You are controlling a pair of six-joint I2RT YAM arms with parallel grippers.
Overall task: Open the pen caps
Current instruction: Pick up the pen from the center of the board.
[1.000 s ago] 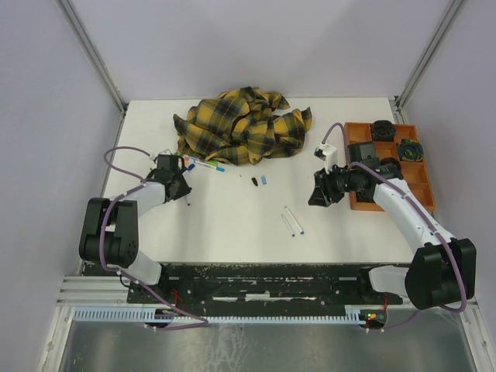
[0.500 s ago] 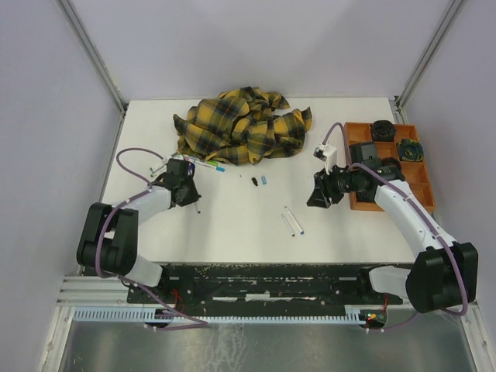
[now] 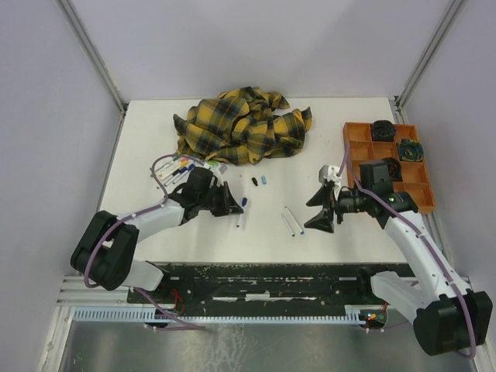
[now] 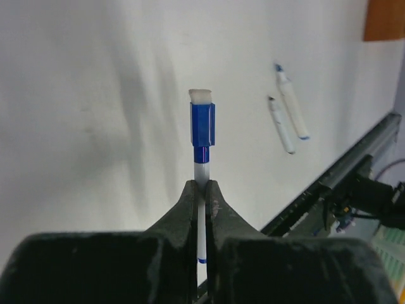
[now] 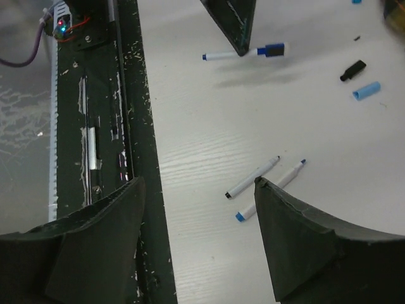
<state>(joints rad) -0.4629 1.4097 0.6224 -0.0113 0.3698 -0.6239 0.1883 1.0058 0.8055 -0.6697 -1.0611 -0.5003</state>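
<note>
From above, your left claw [image 3: 232, 205] was squeezed shut on a white pen [image 3: 239, 217] with its blue cap [image 3: 244, 201] on, near the middle of the worktop [image 3: 155, 225]. Your right claw [image 3: 320, 209] stood wide with nothing in it, just beside two open pens [image 3: 291, 222]. In the left wrist view, the claw [image 4: 201, 190] pinched the pen's thin body and the blue cap [image 4: 202, 123] stuck out past it, and in the right wrist view the wide claw [image 5: 197, 190] framed the two open pens [image 5: 253, 177], with a loose black cap [image 5: 352, 71] and a loose light blue cap [image 5: 367, 90] further off.
</note>
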